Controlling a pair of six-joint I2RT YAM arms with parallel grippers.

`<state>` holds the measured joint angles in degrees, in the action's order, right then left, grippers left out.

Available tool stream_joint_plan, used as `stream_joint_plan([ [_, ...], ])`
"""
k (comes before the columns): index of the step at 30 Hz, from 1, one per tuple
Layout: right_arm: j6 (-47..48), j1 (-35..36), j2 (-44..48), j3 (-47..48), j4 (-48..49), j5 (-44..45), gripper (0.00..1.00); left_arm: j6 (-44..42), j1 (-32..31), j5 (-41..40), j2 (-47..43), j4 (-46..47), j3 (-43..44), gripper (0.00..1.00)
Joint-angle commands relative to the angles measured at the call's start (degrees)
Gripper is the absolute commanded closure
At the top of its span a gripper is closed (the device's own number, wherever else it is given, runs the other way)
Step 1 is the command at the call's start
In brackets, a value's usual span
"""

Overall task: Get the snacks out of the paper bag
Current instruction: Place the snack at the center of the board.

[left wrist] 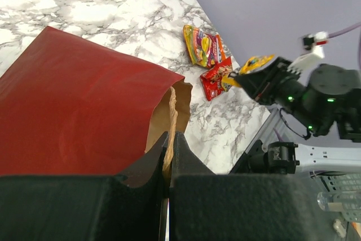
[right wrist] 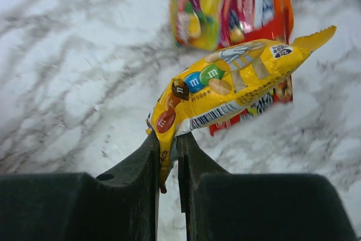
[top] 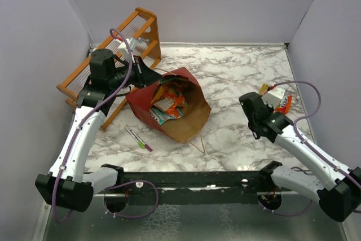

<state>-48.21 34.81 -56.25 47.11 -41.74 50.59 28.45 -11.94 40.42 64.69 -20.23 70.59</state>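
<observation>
Left gripper [left wrist: 169,150]: my jaws are fully closed and pinch the rim of the paper bag [top: 144,106]. The kraft edge sits between the pads with no gap showing in the left wrist view.

The bag sits left of the table's [top: 237,66] centre, toward the far-left corner. It is tipped, with the mouth gaping toward the near-right; dark red outside, brown inside. Snacks [top: 169,105] are piled in the mouth, with orange, red and teal foil showing. I can't count them from the top view.

Right gripper [right wrist: 168,145]: my jaws are nearly closed, clamped on one end of a yellow packet [right wrist: 237,80]. The rest of the packet sticks out past the fingertips, tilted, and is held above the marble. This is near the right edge of the table, well apart from the bag.

Under and just beyond the yellow packet, at least two more packets lie flat near the right edge. One is a red-and-yellow packet [left wrist: 203,46], the other a red packet [left wrist: 216,81], and they touch or overlap at one end.

Other items:
- Two markers [top: 139,139], one green and one pink, lie side by side on the near-left part of the table. They are just in front of the bag, and I can't tell whether they touch it.
- A wooden rack [top: 113,55], orange, stands at the far-left corner beside my left arm.
</observation>
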Motion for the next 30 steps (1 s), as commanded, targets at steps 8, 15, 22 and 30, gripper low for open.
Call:
stream_joint_plan([
  [8, -25.62, -11.52, 9.38, -15.29, -5.90, -10.96, 0.99, -1.56, 0.35, -0.36, -3.22, -1.85, 0.96, 1.00],
  [15, -16.51, -24.45, 5.97, -22.00, 8.80, -23.26, 0.99, -1.94, 0.34, -0.26, -3.32, -1.91, 1.21, 1.00],
  [22, -13.46, -25.14, 5.06, -22.68, 13.44, -23.69, 0.91, -0.77, 0.34, 0.21, -3.32, -0.65, 0.42, 1.00],
  [30, -17.55, -25.23, 10.71, -22.84, 7.54, -22.64, 0.51, -0.53, 0.37, 0.44, -3.10, -0.73, 0.50, 1.00],
])
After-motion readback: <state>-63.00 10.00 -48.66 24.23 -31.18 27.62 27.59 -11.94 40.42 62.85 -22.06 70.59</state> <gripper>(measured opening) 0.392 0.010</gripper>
